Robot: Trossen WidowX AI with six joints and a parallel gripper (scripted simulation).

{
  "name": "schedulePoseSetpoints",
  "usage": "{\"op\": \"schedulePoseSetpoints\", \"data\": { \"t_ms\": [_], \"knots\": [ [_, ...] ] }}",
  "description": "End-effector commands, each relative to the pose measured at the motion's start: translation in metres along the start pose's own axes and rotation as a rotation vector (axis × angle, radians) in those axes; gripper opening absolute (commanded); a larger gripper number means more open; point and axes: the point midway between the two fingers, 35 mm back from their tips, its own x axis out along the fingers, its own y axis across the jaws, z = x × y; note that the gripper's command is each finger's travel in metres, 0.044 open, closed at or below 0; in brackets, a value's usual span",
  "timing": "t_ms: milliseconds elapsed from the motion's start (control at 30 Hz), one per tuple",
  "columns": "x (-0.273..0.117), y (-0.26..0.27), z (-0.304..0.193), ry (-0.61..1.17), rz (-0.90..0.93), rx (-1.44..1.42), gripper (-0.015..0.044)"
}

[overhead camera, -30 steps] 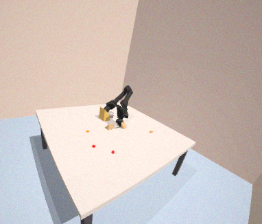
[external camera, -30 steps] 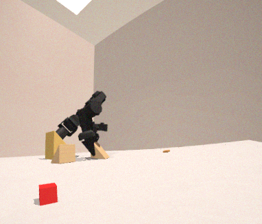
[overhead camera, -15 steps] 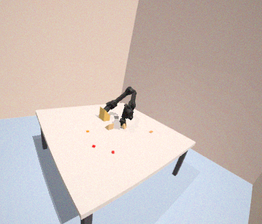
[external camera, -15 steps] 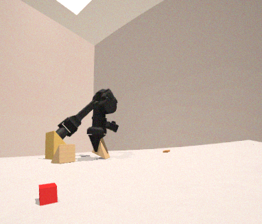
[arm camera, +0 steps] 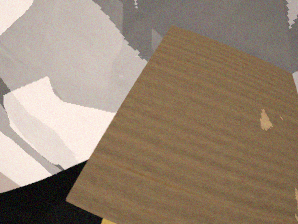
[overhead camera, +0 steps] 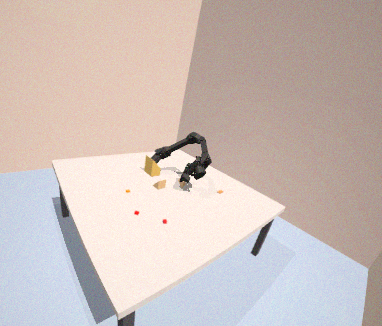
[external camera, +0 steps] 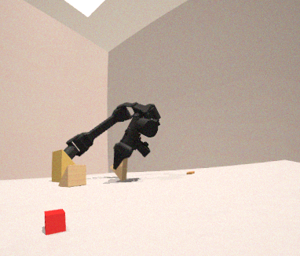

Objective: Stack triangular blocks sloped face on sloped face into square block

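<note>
Two triangular blocks are concerned; one is in the hand (overhead camera: 184, 180) (external camera: 118, 164) (arm camera: 50, 194), the other stands apart. The hand is pinching the first, the held block (overhead camera: 182, 184) (external camera: 123, 171) (arm camera: 200, 125), which hangs below it, tilted, its lower end close to the worktop (overhead camera: 189, 240) (external camera: 168, 220). Whether that end touches cannot be determined.

The free block (overhead camera: 160, 184) (external camera: 76, 175) rests on the worktop to the left of the hand as seen in both outside views, near it but separated by a visible gap. In the exterior view, its upright face is toward the viewer and its outline slopes down on the side away from the hand. Its long axis cannot be established with confidence. The single arm's hand is the only one available.

Beyond the free block from the viewer stands the taller yellow block (overhead camera: 152, 166) (external camera: 59, 166), beside the arm's lower end. In my judgement the coming move should carry the held block leftward, raised enough to clear the free block, and turn it so the slopes match. A low approach risks shoving the free block.

Brands, labels, writing: none legible.
</note>
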Motion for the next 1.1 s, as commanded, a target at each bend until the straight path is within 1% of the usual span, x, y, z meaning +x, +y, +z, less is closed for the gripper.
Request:
{"op": "schedulePoseSetpoints", "data": {
  "t_ms": [0, 100, 233, 1067],
  "knots": [
    [-0.0059, -0.0007, 0.0059, 0.089, 0.023, 0.005, 0.0],
    [-0.0104, -0.0007, 0.0092, 0.084, 0.012, 0.006, 0.0],
    [-0.0129, 0.0015, 0.0142, 0.151, -0.055, -0.035, 0.0],
    [-0.0129, 0.0015, 0.0142, 0.151, -0.055, -0.035, 0.0]
  ]
}}
